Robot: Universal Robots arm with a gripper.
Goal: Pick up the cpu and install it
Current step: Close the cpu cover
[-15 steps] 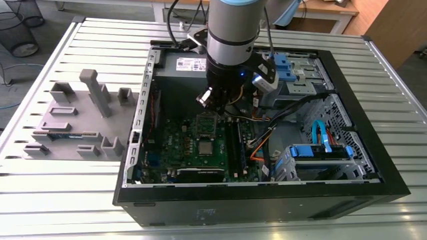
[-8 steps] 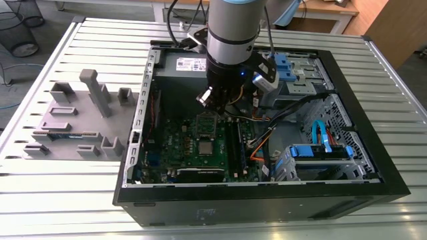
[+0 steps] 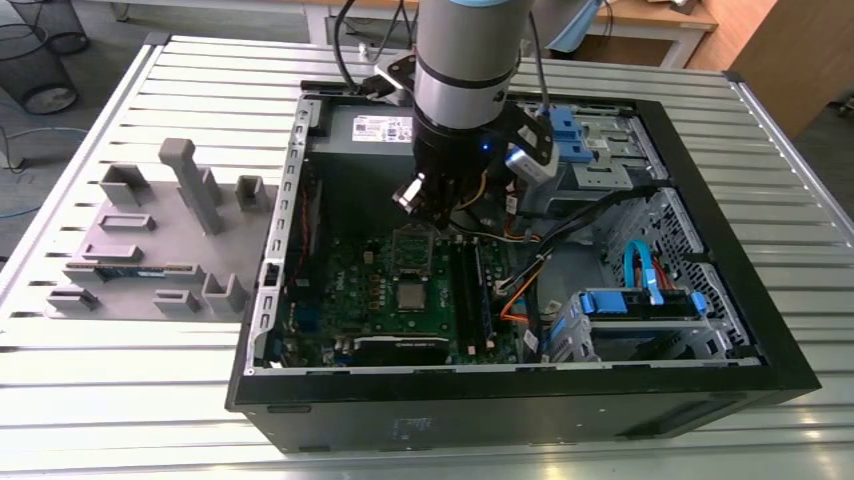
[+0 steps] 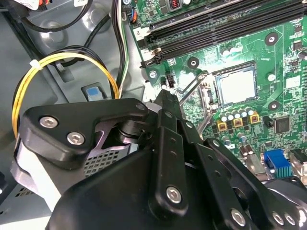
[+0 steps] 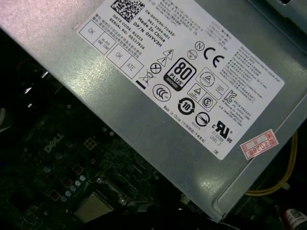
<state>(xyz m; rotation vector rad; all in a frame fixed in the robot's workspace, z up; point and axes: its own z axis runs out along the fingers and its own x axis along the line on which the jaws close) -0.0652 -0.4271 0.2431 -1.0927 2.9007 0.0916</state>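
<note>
Past the computer case's near wall [image 3: 507,400], the cpu [image 3: 408,296] lies flat in its socket on the green motherboard [image 3: 350,285]. The memory slots [image 3: 467,285] run just beside it, toward the exterior view's right. Farther back the gripper [image 3: 434,210] hangs above the board (it is shut and grips nothing). Cables [image 3: 534,270] crowd one side, and the power supply [image 3: 380,128] stands behind.

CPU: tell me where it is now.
The cpu sits in the socket on the motherboard, on the exterior view's left of the black memory slots.
</note>
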